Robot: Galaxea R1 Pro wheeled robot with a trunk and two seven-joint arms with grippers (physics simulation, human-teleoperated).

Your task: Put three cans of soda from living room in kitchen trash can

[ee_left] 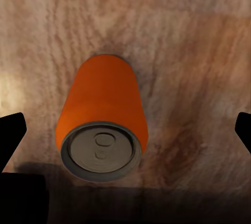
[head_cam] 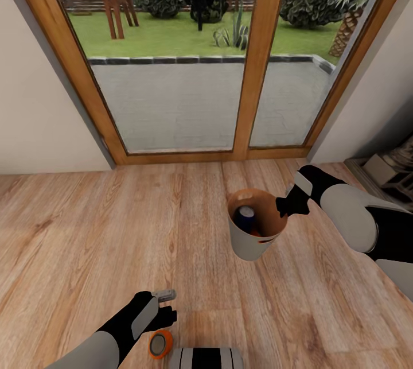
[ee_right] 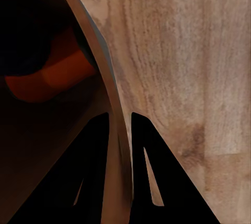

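Observation:
The trash can [head_cam: 250, 245], pale outside and tan inside, hangs tilted above the wood floor. My right gripper [head_cam: 284, 207] is shut on its rim, one finger on each side of the wall [ee_right: 118, 130]. A blue can of soda [head_cam: 246, 218] and an orange one [ee_right: 52, 78] lie inside it. Another orange can of soda [head_cam: 161, 344] stands upright on the floor close to my base. My left gripper [head_cam: 164, 322] hovers just over it, fingers spread wide on either side of the can [ee_left: 99, 125] without touching it.
Wood-framed glass doors [head_cam: 252, 70] close off the far side, with pale walls to both sides. A low shelf with pale objects [head_cam: 390, 171] sits at the right wall. My base [head_cam: 206, 358] shows at the front edge.

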